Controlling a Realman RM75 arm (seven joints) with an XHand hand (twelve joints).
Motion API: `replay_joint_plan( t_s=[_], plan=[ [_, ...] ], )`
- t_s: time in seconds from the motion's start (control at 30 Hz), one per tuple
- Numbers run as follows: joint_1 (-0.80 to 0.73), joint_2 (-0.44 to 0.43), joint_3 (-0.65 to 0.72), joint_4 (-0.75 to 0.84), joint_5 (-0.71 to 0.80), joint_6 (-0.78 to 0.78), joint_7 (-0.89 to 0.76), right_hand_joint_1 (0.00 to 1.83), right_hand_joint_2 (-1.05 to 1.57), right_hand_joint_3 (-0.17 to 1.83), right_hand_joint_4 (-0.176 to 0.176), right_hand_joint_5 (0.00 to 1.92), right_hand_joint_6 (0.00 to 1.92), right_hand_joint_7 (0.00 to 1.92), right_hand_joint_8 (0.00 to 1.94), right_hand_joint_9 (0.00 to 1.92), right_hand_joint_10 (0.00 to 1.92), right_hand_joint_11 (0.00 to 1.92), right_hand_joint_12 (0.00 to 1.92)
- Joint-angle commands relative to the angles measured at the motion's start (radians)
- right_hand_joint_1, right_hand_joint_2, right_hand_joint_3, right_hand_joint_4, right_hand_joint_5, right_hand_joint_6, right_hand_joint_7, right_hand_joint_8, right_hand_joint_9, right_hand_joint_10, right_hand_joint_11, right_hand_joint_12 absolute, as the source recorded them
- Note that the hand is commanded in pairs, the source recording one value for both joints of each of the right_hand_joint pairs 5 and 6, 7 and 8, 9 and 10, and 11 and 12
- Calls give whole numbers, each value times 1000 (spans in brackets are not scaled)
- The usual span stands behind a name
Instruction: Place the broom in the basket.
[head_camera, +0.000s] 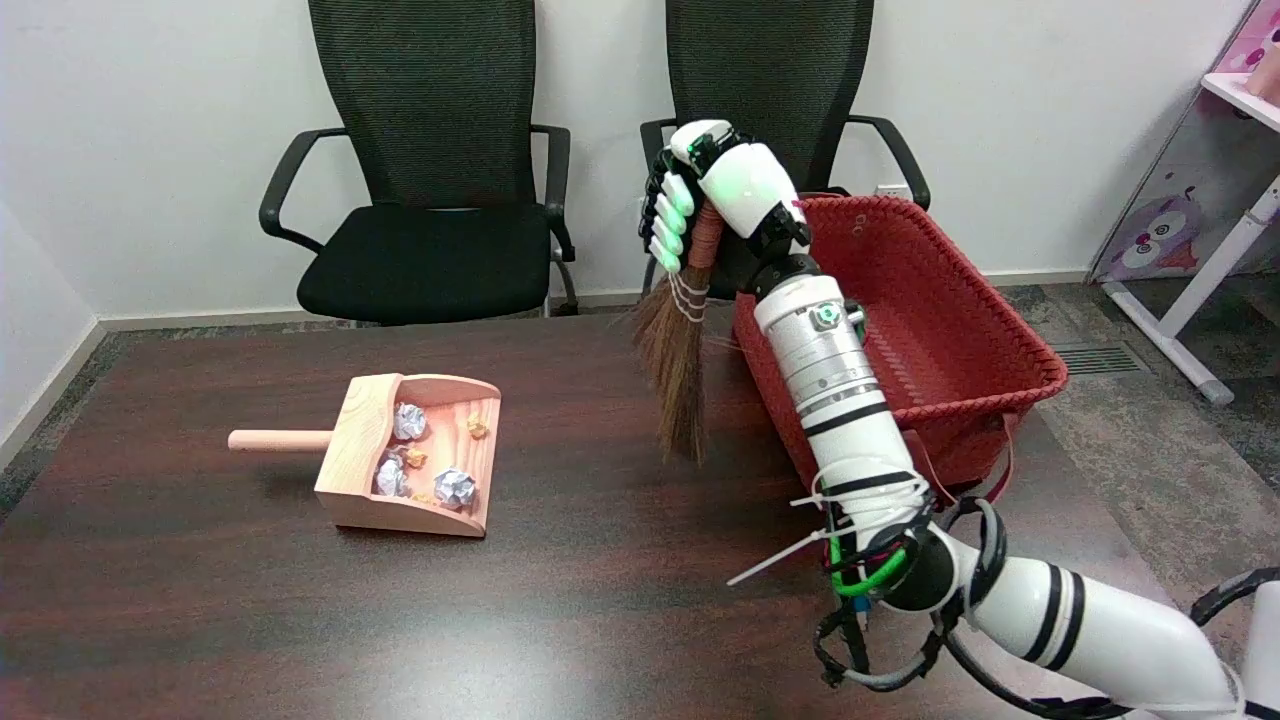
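Note:
My right hand (715, 195) grips the red-wrapped handle of a small straw broom (675, 355) and holds it upright in the air. The brown bristles hang down, their tips just above the dark table, left of the red woven basket (1000, 330). The hand sits up to the left of the basket's far-left corner, with the forearm crossing in front of the basket's left wall. The basket's inside shows nothing in it where I can see.
A wooden dustpan (410, 455) with several crumpled foil and paper balls lies on the table at the left, handle pointing left. Two black office chairs (440, 170) stand behind the table. A white desk leg (1200, 290) is at the far right.

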Motion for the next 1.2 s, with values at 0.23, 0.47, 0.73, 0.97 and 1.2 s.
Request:
replay_joint_plan(
  t_s=[0.23, 0.47, 0.73, 0.97, 1.2],
  plan=[
    [-29, 87, 6, -58, 83, 71, -22, 603, 1544, 1831, 34, 1920, 1920, 1920, 1920, 1920, 1920, 1920, 1920],
    [-28, 96, 47, -101, 104, 112, -23, 607, 1545, 1829, 33, 1920, 1920, 1920, 1920, 1920, 1920, 1920, 1920],
    [126, 192, 347, -298, 451, 598, -25, 613, 1571, 1805, 37, 1920, 1920, 1920, 1920, 1920, 1920, 1920, 1920],
    [362, 574, 273, -304, 891, 626, -24, 606, 1571, 1819, 43, 1920, 1920, 1920, 1920, 1920, 1920, 1920, 1920],
    [515, 762, 274, -295, 1069, 612, -21, 611, 1557, 1816, 43, 1920, 1920, 1920, 1920, 1920, 1920, 1920, 1920]
  ],
)
